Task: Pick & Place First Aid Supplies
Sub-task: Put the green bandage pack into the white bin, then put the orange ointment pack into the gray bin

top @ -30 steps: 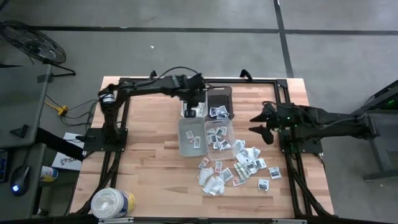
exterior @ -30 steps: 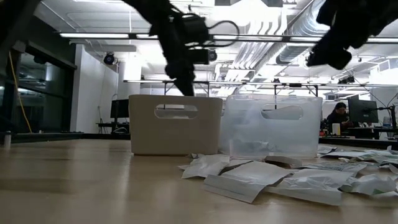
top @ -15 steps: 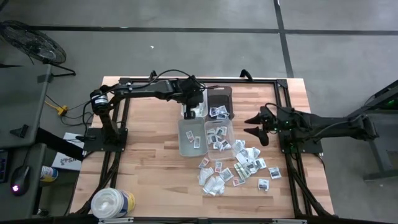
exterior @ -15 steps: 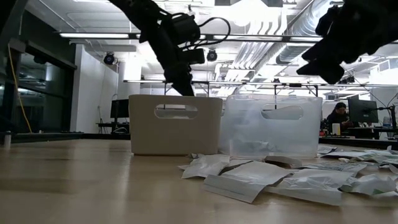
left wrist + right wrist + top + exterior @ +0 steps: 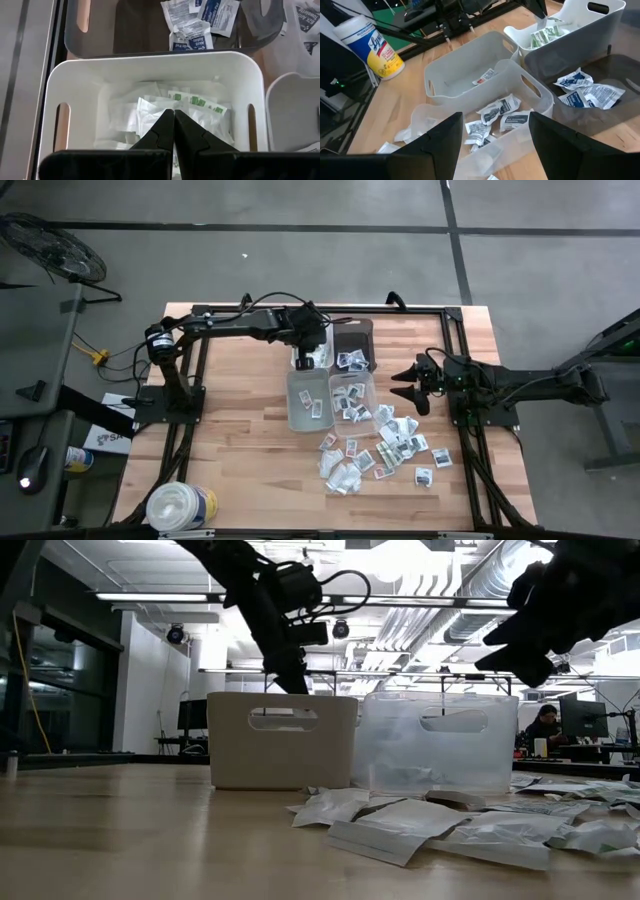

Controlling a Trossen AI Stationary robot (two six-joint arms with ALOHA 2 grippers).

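Small white paper packets lie in a loose pile [image 5: 385, 445] on the table's near right part, seen close in the low view [image 5: 420, 825]. More lie in a white bin [image 5: 150, 62], in a dark bin [image 5: 125, 35] and in two clear bins [image 5: 352, 398]. My left gripper [image 5: 174, 114] is shut and hangs above the white bin, over green-printed packets [image 5: 200, 102]; it holds a white packet at its fingertips. It stays above the rim in the low view [image 5: 290, 680]. My right gripper [image 5: 495, 150] [image 5: 408, 385] is open in the air, just right of the clear bins.
The bins stand in a tight two-by-two block at the table's middle, the dark and white ones at the far side. A big white tub with a yellow-blue label [image 5: 180, 505] stands at the near left corner. Bare wood lies left of the bins.
My right gripper has moved toward the table's left, closer to the clear bins, and has sunk a little. My left gripper has stayed nearly in place above the white bin.
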